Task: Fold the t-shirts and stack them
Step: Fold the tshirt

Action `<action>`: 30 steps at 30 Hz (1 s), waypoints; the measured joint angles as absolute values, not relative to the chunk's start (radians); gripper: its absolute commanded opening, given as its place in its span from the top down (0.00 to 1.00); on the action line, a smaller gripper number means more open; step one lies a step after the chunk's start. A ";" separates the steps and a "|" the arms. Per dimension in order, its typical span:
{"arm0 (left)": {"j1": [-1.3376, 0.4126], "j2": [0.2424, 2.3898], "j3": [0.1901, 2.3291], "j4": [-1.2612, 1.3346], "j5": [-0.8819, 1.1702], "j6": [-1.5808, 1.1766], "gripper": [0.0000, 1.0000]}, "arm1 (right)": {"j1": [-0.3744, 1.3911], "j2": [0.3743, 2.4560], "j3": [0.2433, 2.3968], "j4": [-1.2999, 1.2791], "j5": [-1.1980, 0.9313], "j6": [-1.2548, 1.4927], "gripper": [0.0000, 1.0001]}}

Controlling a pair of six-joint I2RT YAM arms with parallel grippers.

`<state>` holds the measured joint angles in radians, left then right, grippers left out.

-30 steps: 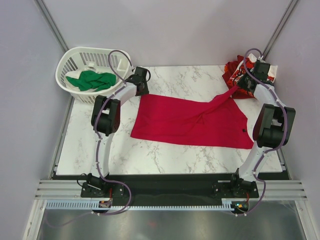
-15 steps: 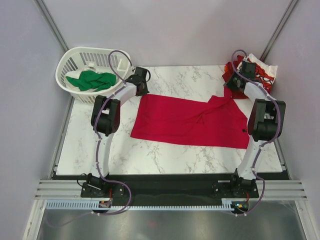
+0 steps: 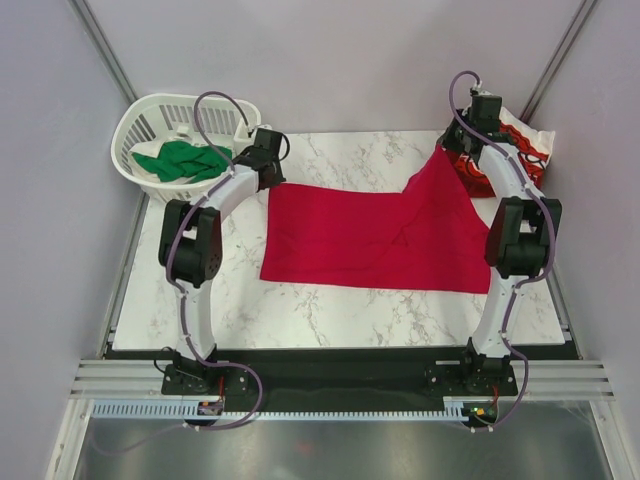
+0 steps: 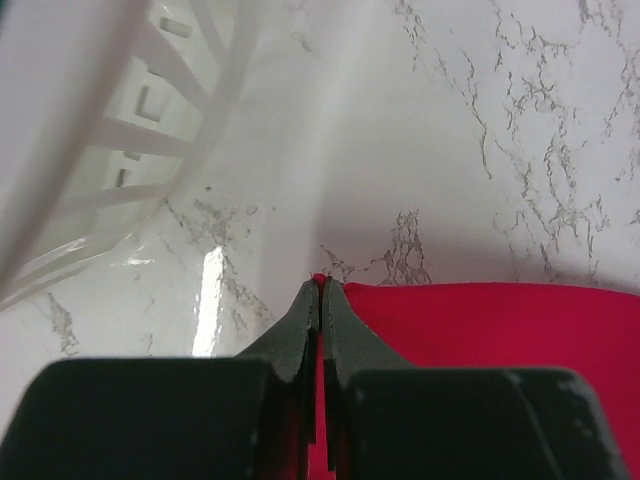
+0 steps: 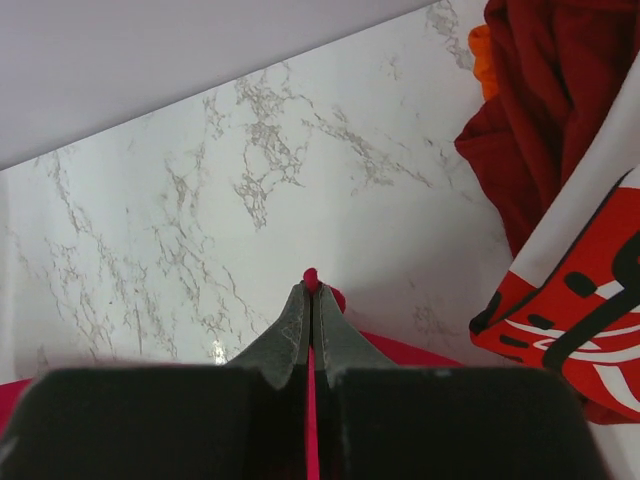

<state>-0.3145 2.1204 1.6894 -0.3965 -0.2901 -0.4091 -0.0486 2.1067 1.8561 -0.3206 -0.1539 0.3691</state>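
The plain crimson-red t-shirt (image 3: 370, 235) lies spread across the middle of the marble table (image 3: 300, 310). My left gripper (image 3: 268, 178) is shut on its far left corner (image 4: 322, 282), low at the table beside the basket. My right gripper (image 3: 447, 152) is shut on its far right corner (image 5: 311, 281) and holds it raised, so the cloth rises to a peak there. The red-and-white t-shirt (image 3: 520, 150) with script lettering lies bunched at the far right corner and shows in the right wrist view (image 5: 570, 250). The green t-shirt (image 3: 180, 160) lies in the basket.
The white slatted basket (image 3: 150, 115) stands at the far left corner, on the table; its slats show in the left wrist view (image 4: 130, 130). Grey walls close in the back and sides. The table's front edge (image 3: 330, 345) runs ahead of the arm bases.
Both grippers moved the red shirt's far corners: the left one moved left toward the basket, the right one lifted up and back. The folded-over right part has risen with the right gripper.
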 measured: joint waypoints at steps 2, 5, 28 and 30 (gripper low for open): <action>-0.311 2.087 1.673 -0.395 -0.303 -0.409 0.98 | -0.051 2.107 1.856 -0.332 -0.149 0.365 1.00; -0.309 2.041 1.646 -0.395 -0.314 -0.410 0.98 | -0.054 2.107 1.856 -0.345 -0.149 0.362 1.00; -0.309 1.828 1.328 -0.387 -0.303 -0.394 0.98 | -0.020 1.512 1.214 -0.346 -0.079 0.389 1.00; -0.309 1.813 1.305 -0.387 -0.302 -0.394 0.98 | -0.020 1.428 1.136 -0.351 -0.049 0.402 1.00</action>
